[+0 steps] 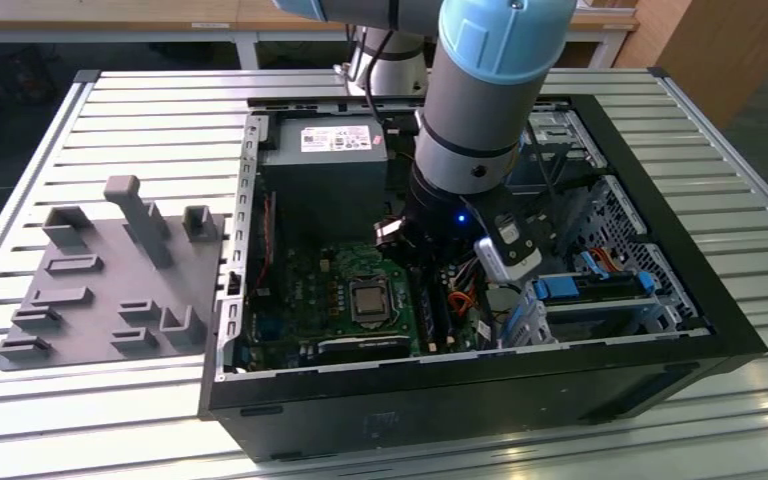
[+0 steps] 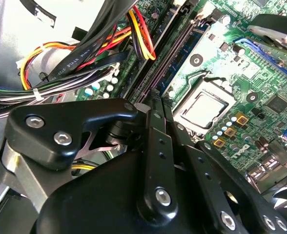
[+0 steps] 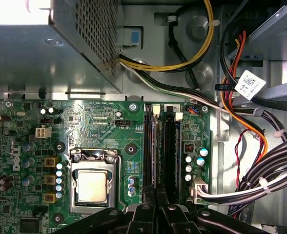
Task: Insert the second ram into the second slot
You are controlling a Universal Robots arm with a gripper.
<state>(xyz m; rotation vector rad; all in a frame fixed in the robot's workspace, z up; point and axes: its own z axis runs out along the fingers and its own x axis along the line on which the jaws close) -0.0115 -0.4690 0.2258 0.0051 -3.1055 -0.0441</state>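
The tool point(image 2: 155, 100) hangs low inside the open computer case point(image 1: 704, 330), its two black fingers point(image 2: 159, 146) drawn together until the tips all but meet. Whether anything thin is pinched between them I cannot tell, as the fingers cover that spot in both wrist views.

In the first wrist view the tool point(image 3: 158, 194) sits over the near end of the pair of long dark memory slots point(image 3: 169, 151), and its tips line up with the narrow gap between the two. The second ram cannot be picked out with certainty. In the second wrist view a thin bluish board strip point(image 2: 183, 54) runs beside the dark slots on the processor's side, starting just beyond the fingertips. I cannot tell whether that strip is the second ram or another stick.

The processor socket point(image 3: 91, 186) lies just beside the slots on the green motherboard point(image 3: 99, 122). On the slots' other side run bundles of coloured cables point(image 2: 60, 63). The metal power supply box point(image 1: 324, 165) stands past the far end of the slots.

In the exterior view the grey and pale-blue arm point(image 1: 471, 110) reaches down into the case. The case rests on a slatted tabletop point(image 1: 131, 110), with a grey fixture plate point(image 1: 104, 290) on it to the exterior view's left
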